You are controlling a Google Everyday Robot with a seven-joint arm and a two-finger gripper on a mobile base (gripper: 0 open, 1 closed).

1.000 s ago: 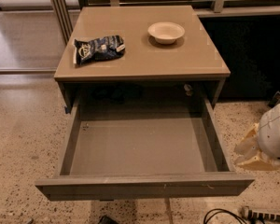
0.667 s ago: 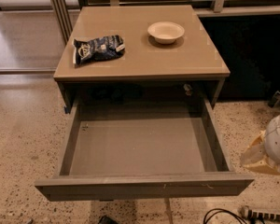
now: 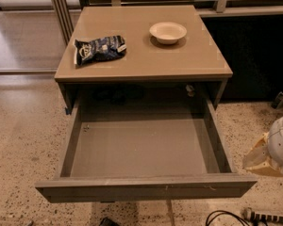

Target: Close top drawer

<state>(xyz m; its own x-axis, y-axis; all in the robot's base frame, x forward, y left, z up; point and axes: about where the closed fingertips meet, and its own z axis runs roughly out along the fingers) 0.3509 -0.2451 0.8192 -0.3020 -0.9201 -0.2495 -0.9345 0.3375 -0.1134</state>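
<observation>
The top drawer (image 3: 146,188) is pulled fully out of the grey-taupe cabinet (image 3: 141,72). Its wide, shallow box is empty, and its flat handleless front panel faces me at the bottom of the camera view, with pale scratches along the rim. My gripper (image 3: 269,155), a white rounded part with a beige piece, is at the right edge of the view. It hangs over the speckled floor, just outside the drawer's right wall near its front corner, and does not touch it.
A dark blue chip bag (image 3: 100,49) and a white bowl (image 3: 168,32) sit on the cabinet top. Cables (image 3: 224,217) and a power strip (image 3: 266,216) lie on the floor at the bottom right. Metal posts (image 3: 61,8) stand behind on the left.
My gripper has drifted slightly right and down, a little away from the drawer's right side. The drawer has stayed fully open, and the bag and bowl have not moved.
</observation>
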